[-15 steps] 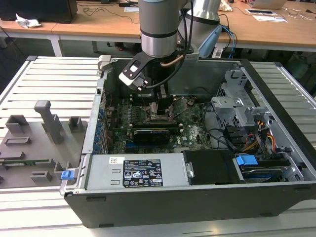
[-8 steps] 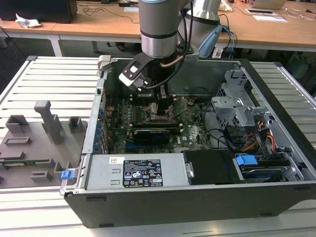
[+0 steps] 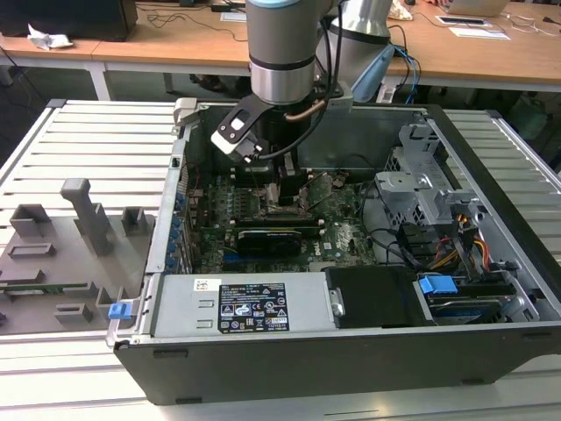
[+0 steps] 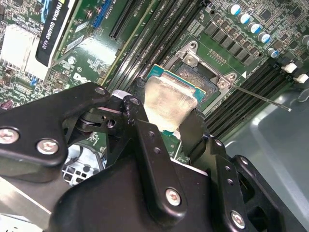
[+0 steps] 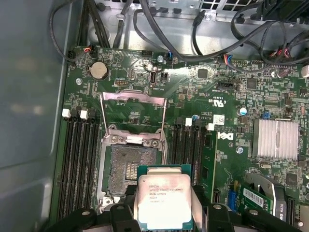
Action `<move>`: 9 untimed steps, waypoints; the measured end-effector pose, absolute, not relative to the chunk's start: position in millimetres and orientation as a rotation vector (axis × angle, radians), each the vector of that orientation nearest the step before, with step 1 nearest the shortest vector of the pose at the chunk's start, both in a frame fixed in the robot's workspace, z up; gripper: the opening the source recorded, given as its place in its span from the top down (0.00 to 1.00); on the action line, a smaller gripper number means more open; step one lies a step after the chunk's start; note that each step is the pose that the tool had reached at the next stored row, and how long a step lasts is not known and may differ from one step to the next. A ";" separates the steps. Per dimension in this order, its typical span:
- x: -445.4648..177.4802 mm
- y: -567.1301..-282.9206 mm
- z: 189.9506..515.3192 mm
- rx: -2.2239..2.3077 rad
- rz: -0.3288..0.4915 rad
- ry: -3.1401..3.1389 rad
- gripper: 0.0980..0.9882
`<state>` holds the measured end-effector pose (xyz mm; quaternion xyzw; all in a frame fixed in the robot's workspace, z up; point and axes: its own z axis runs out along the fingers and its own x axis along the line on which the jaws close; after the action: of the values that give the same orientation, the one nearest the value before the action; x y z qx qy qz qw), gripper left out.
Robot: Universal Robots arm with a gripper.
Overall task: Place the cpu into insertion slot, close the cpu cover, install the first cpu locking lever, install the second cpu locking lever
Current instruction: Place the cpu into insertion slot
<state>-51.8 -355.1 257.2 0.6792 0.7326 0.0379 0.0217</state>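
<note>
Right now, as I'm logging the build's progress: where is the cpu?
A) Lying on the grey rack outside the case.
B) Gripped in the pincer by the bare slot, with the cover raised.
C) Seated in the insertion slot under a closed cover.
B: in the first wrist view the pincer grips the cpu by its edges at the edge of the bare insertion slot, and the cpu cover is flipped up.

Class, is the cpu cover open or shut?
Open: the cpu cover is swung back off the insertion slot, leaving it uncovered.
</note>
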 end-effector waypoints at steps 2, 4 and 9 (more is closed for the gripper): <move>-51.9 -355.1 255.7 2.119 0.116 2.256 0.52; -51.9 -355.1 254.2 2.121 0.111 2.247 0.52; -51.3 -347.2 249.4 2.117 0.100 2.239 0.52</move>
<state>-51.3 -347.2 249.4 0.6864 0.7259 0.0325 0.0292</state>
